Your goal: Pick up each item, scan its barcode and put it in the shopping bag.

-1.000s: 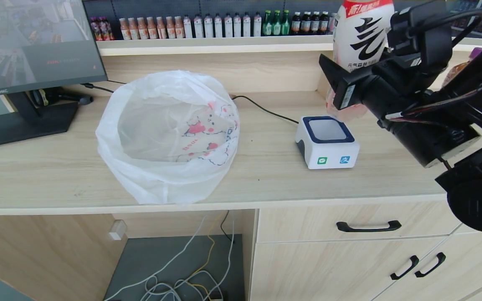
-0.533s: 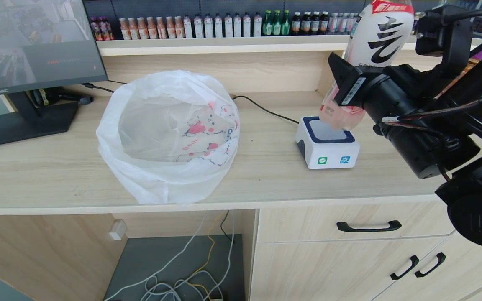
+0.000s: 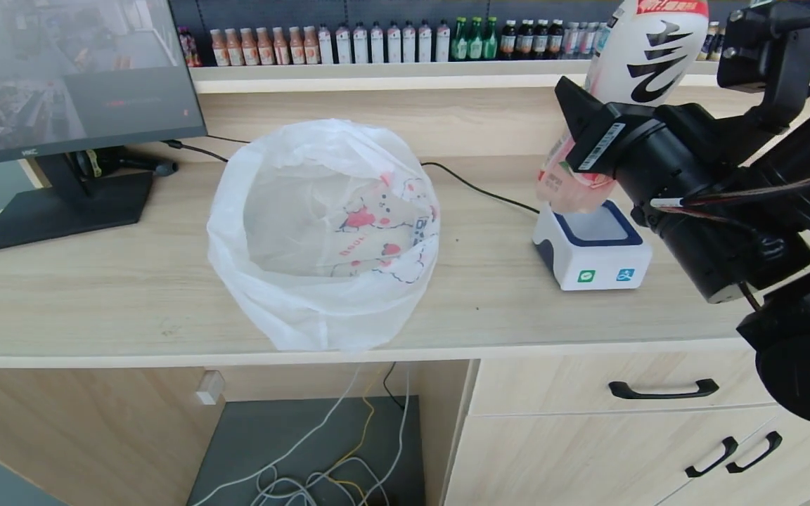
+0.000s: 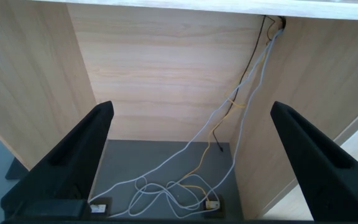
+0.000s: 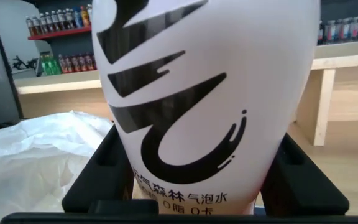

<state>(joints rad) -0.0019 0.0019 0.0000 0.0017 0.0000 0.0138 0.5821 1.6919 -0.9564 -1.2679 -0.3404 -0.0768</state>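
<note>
The bottle (image 3: 637, 56) looked like a full plastic drink bottle. It had pink liquid at its base and a smooth white sleeve over its body. By my judgement it was fairly heavy for its width, stiff enough to squeeze firmly, and slick where the sleeve was glossy. A hold across the lower body, close to the weight, should suit it better than one near the narrow top. A tilted hold would tend to let it slip or swing about the pads.

The bottle was off the desk (image 3: 95, 295), leaning, with its base just above the rear edge of the scanner (image 3: 591, 242) window. Its upper end sloped up and away from the scanner.

The right fingers (image 3: 577, 105) were closed on the bottle's lower half, one on each side of the sleeve (image 5: 98, 180). The forearm ran down and back from there, on the side of the scanner away from the shopping bag (image 3: 324, 232). The bag stood open on the desk, well apart from the scanner on the robot's left.

The left fingers (image 4: 73, 162) were spread wide and held nothing. They hung lower than the desk top, far from the scanner, facing the cables (image 4: 185, 186) under it.
</note>
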